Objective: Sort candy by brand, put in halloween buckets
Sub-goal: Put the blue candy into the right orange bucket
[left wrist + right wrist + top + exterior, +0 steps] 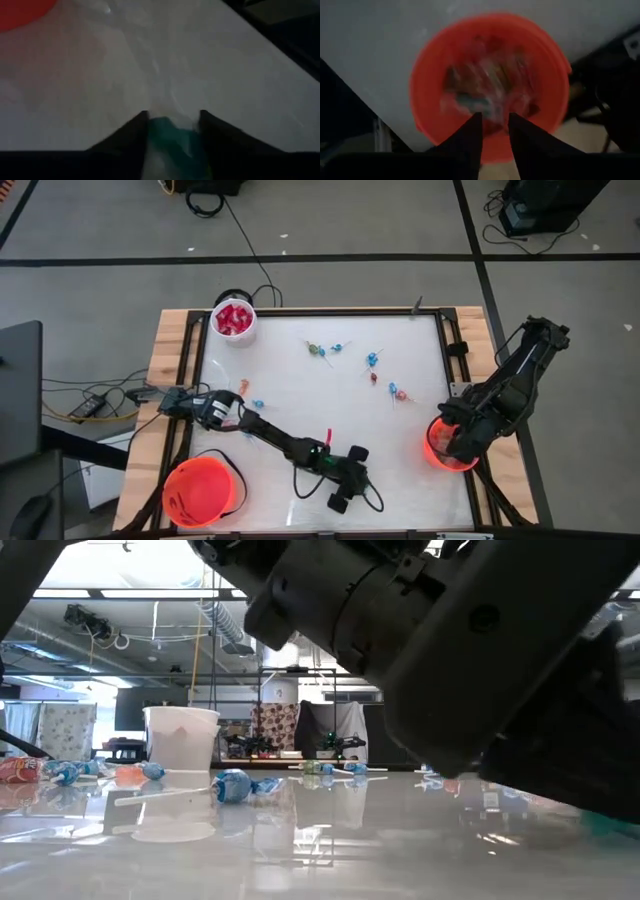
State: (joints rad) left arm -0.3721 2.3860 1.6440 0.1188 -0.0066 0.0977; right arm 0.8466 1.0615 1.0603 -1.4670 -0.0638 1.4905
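Note:
My left gripper [345, 480] is low over the table near its near edge and is shut on a teal-wrapped candy [172, 137]. In the low view the arm [450, 650] fills the upper right of the picture. My right gripper [495, 131] hangs above the orange bucket [450, 448] at the table's right edge, its fingers a narrow gap apart with nothing between them. That bucket [490, 85] holds several wrapped candies. A second orange bucket [203, 492] stands at the near left corner. A white pail [233, 320] with red packets stands at the far left. Loose lollipops [372, 361] lie on the far half. My left gripper pinches the teal-wrapped candy [172, 131] between its two fingers [131, 135]. The wrapper fills the gap between them. Whether the candy is clear of the table or resting on it does not show.
Lollipops lie scattered at the table's far middle [316, 350] and right of middle [398, 394], and one [257, 404] lies beside the left arm. The table has a raised black frame [455, 345]. Bare white surface lies between the left gripper and the right bucket.

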